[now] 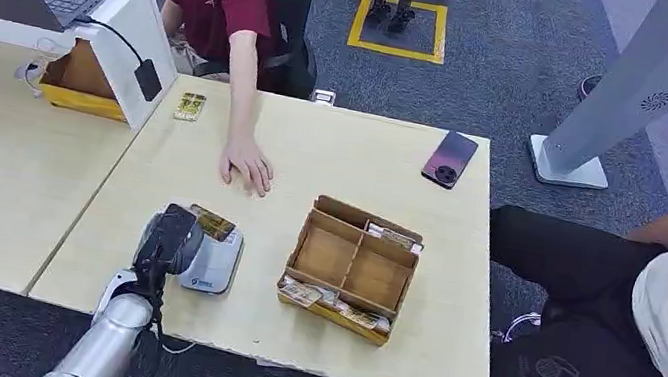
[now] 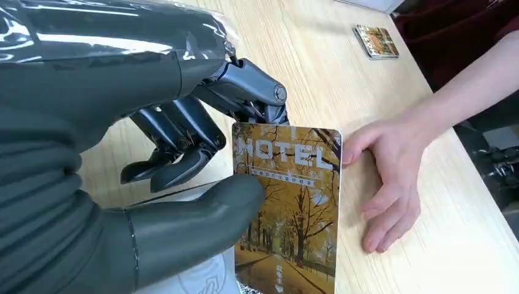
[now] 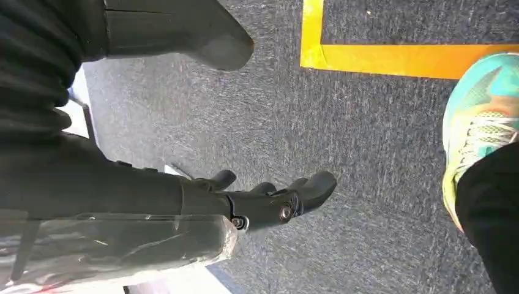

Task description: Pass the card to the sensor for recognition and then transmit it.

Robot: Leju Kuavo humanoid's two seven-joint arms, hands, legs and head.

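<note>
Person's hand (image 1: 248,163) just beyond sensor (image 1: 211,265)

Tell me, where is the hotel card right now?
The left hand holds the hotel card over the white sensor, near a person's hand.

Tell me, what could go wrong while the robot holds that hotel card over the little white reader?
The left hand pinches the card by one edge only, so it might slip or tilt above the reader. A person's hand rests on the table right beside the card, so a quick move could bump it.
</note>
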